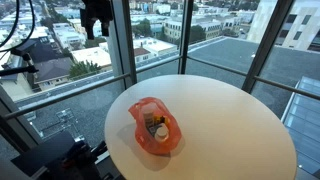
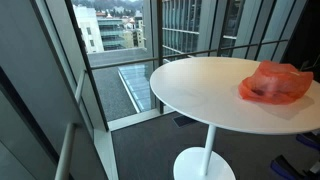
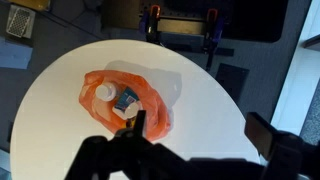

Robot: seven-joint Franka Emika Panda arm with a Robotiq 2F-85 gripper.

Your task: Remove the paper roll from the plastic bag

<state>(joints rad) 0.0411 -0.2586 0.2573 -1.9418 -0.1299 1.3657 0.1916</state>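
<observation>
An orange plastic bag (image 1: pixel 155 128) lies open on the round white table (image 1: pixel 230 120). It also shows in the other exterior view (image 2: pixel 275 83) and in the wrist view (image 3: pixel 125 100). Inside it I see a white round end, seemingly the paper roll (image 3: pixel 103 92), beside a blue-labelled item (image 3: pixel 128 100). My gripper (image 3: pixel 205 130) is open and empty, high above the table, with one finger over the bag's edge in the wrist view. In an exterior view the gripper (image 1: pixel 97 18) hangs near the top edge, far above the bag.
The table stands on a single pedestal (image 2: pixel 205 150) next to floor-to-ceiling windows (image 1: pixel 150 40). The bag sits toward one side of the tabletop, near its edge. Dark equipment (image 3: pixel 180 25) stands beyond the table's far edge in the wrist view.
</observation>
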